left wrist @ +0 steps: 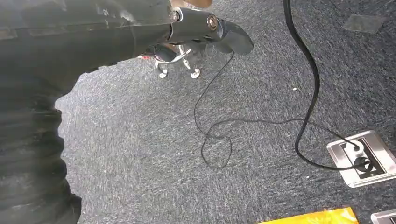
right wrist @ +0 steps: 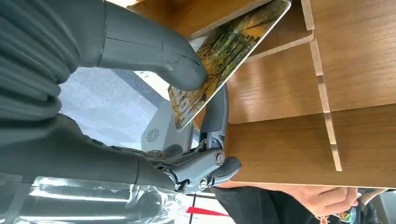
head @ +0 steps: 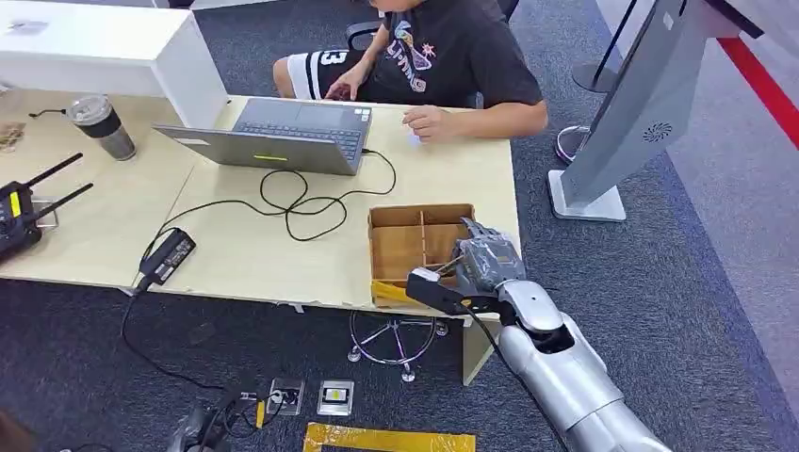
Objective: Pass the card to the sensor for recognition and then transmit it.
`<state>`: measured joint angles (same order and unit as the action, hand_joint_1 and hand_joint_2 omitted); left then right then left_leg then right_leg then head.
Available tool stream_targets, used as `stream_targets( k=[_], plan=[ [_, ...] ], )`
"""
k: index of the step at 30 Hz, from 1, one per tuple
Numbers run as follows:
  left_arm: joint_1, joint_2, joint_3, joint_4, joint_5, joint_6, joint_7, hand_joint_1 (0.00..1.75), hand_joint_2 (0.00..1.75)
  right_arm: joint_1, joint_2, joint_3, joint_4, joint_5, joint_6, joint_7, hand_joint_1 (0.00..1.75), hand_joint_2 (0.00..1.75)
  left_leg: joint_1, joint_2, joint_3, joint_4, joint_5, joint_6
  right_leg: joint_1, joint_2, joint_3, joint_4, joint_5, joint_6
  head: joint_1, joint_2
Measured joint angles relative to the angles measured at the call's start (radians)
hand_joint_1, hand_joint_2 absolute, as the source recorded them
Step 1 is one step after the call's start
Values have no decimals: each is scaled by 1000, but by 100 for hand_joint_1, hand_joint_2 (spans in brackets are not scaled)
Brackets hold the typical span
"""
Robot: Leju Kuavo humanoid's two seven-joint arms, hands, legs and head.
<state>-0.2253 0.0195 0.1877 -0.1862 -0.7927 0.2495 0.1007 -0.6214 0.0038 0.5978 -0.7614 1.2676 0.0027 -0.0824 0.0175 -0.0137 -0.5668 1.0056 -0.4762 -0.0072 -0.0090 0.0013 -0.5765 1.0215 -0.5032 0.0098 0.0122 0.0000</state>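
Observation:
My right hand (head: 485, 259) reaches into a wooden divided box (head: 419, 213) at the table's front right corner. In the right wrist view its thumb (right wrist: 184, 70) and a dark finger pinch a card (right wrist: 229, 46) printed with an autumn tree scene. The card stands tilted in a compartment of the box (right wrist: 280, 88), its far end against a divider. A tall white kiosk with the sensor (head: 641, 104) stands on the carpet to the right of the table. My left hand (left wrist: 205, 28) hangs over the grey carpet, holding nothing, fingers loosely apart.
A person (head: 443, 56) sits at the table's far side behind an open laptop (head: 283, 132). Black cables (head: 301, 202) and a power adapter (head: 170, 254) lie mid-table, a tumbler (head: 102, 125) far left. Under the table are a chair base (head: 396, 339) and floor sockets (head: 334, 397).

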Motion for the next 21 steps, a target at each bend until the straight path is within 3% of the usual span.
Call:
stream_targets(
  k=[11, 17, 21],
  plan=[
    [4, 1, 0, 0, 4, 3, 0, 0, 175, -20, -7, -10, -37, -17, -55, 23, 175, 175, 0, 0, 0, 0, 0, 0, 0, 0, 0, 0, 0, 0, 0, 0],
    [6, 2, 0, 0, 2, 3, 0, 0, 175, -103, -45, -85, -231, -13, 27, 28, 175, 175, 0, 1, 1, 0, 1, 0, 0, 0, 0, 0, 0, 0, 0, 0],
    [6, 1, 0, 0, 3, 2, 0, 0, 175, -111, -56, -112, -310, -13, 43, 28, 175, 175, 0, 0, 0, 0, 1, 0, 0, 0, 0, 0, 0, 0, 0, 0]
  ],
)
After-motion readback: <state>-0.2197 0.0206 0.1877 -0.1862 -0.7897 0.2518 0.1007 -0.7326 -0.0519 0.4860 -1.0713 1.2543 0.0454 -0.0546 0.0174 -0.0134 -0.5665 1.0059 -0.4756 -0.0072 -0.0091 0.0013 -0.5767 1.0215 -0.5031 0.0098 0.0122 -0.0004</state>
